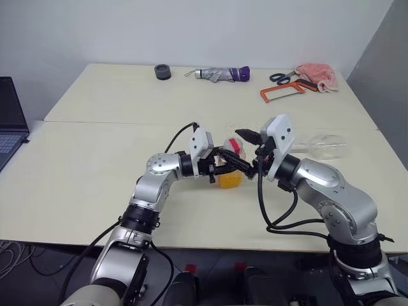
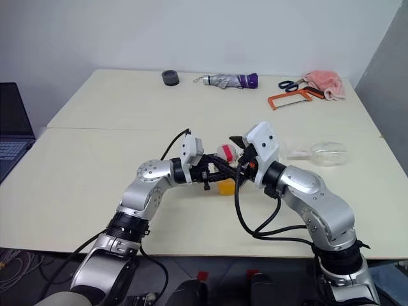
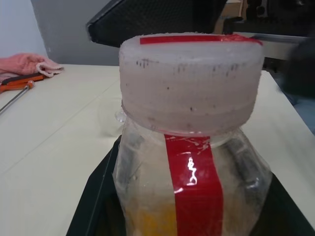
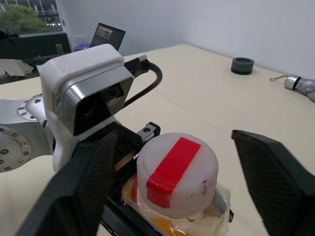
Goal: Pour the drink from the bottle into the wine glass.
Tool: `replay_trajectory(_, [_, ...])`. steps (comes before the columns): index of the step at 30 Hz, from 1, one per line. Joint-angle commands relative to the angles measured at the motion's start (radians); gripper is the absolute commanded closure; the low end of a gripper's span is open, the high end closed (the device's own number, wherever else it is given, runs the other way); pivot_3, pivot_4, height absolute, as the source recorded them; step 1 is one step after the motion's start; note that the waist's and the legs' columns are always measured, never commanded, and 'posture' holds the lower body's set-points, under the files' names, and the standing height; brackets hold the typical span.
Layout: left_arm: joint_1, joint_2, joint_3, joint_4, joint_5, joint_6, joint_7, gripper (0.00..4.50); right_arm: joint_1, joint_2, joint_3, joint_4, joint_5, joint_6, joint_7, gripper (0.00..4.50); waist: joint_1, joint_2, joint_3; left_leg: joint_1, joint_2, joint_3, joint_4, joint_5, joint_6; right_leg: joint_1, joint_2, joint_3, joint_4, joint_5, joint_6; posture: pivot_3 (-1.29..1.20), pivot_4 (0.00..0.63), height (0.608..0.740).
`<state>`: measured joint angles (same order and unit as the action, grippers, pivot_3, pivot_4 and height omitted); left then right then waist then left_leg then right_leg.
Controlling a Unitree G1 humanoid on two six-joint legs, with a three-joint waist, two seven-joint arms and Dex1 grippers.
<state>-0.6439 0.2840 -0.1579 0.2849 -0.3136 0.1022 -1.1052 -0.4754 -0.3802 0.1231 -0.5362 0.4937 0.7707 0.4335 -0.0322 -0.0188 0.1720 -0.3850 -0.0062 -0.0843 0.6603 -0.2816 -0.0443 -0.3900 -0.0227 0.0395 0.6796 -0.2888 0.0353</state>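
My left gripper is shut on the bottle and holds it upright just above the table's front half. The bottle is clear, with a red strip down its side and a pale cap crossed by red tape. The orange drink fills its lower part. From the right, my right gripper reaches the cap and stands open; its two black fingers flank the cap with a gap on each side. The wine glass lies on its side on the table, behind the right forearm.
Along the table's far edge lie a black tape roll, a folded umbrella, scissors, an orange hacksaw and a pink cloth. A laptop sits at the far left.
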Motion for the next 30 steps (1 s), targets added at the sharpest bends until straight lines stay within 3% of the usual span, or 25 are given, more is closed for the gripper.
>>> replay_trajectory(1, [-0.021,0.003,0.027,-0.059,-0.041,0.012,-0.017,2.69,-0.019,-0.004,0.004,-0.015,0.032,-0.015,0.056,2.02,0.0,0.0,0.0,0.0,0.0,0.0,0.0,0.0,0.0,0.0,0.0,0.0,0.0,0.0,0.0,0.0,0.15,0.74])
replay_trajectory(3, [-0.026,0.003,0.029,-0.062,-0.044,0.021,-0.025,2.69,-0.025,-0.014,0.01,-0.012,0.034,-0.02,0.089,2.67,0.0,0.0,0.0,0.0,0.0,0.0,0.0,0.0,0.0,0.0,0.0,0.0,0.0,0.0,0.0,0.0,0.15,0.74])
replay_trajectory(5, [-0.036,0.002,0.034,-0.067,-0.056,0.038,-0.035,2.69,-0.039,-0.031,0.02,0.002,0.033,-0.033,0.137,2.67,0.0,0.0,0.0,0.0,0.0,0.0,0.0,0.0,0.0,0.0,0.0,0.0,0.0,0.0,0.0,0.0,0.15,0.74])
replay_trajectory(11, [-0.081,0.065,0.0,-0.087,-0.08,0.098,-0.186,2.7,-0.177,-0.213,0.073,0.224,-0.006,-0.248,0.592,2.67,-0.001,0.001,0.006,0.0,-0.001,0.001,0.001,0.0,0.0,0.0,0.001,-0.001,0.0,0.0,0.0,0.0,0.15,0.74])
replay_trajectory(16, [-0.102,0.072,0.009,-0.065,-0.073,0.106,-0.21,2.7,-0.209,-0.27,0.053,0.29,-0.001,-0.246,0.668,2.67,0.0,0.0,0.007,0.0,0.0,0.0,0.0,0.0,0.0,0.0,0.001,-0.001,0.0,0.0,0.0,0.0,0.15,0.74])
replay_trajectory(19, [-0.094,0.055,0.026,-0.068,-0.078,0.119,-0.171,2.7,-0.157,-0.241,-0.006,0.244,-0.003,-0.25,0.563,2.67,0.001,0.0,0.007,-0.001,0.001,-0.001,0.001,0.0,0.0,0.0,-0.001,-0.001,0.0,0.0,0.0,0.0,0.15,0.74])
replay_trajectory(25, [-0.087,0.023,0.038,-0.059,-0.07,0.113,-0.114,2.7,-0.047,-0.134,-0.154,-0.011,0.101,-0.126,0.267,0.55,0.001,0.0,0.007,-0.005,0.001,-0.001,0.002,0.0,0.0,-0.004,-0.002,0.0,0.001,0.0,0.0,0.0,0.15,0.74])
replay_trajectory(28, [-0.099,0.012,0.04,-0.036,-0.057,0.098,-0.099,2.7,0.01,-0.098,-0.155,-0.138,0.153,-0.031,0.153,0.54,0.001,0.0,0.007,-0.009,0.002,-0.002,0.002,0.0,-0.001,-0.008,-0.002,-0.001,0.002,0.0,0.0,0.0,0.15,0.74])
replay_trajectory(30, [-0.114,0.004,0.036,-0.008,-0.043,0.08,-0.094,2.7,0.044,-0.048,-0.109,-0.181,0.103,0.005,0.035,0.54,0.001,0.0,0.007,-0.011,0.001,-0.002,0.002,0.002,-0.003,-0.01,-0.002,-0.001,0.002,0.0,0.0,0.0,0.15,0.74])
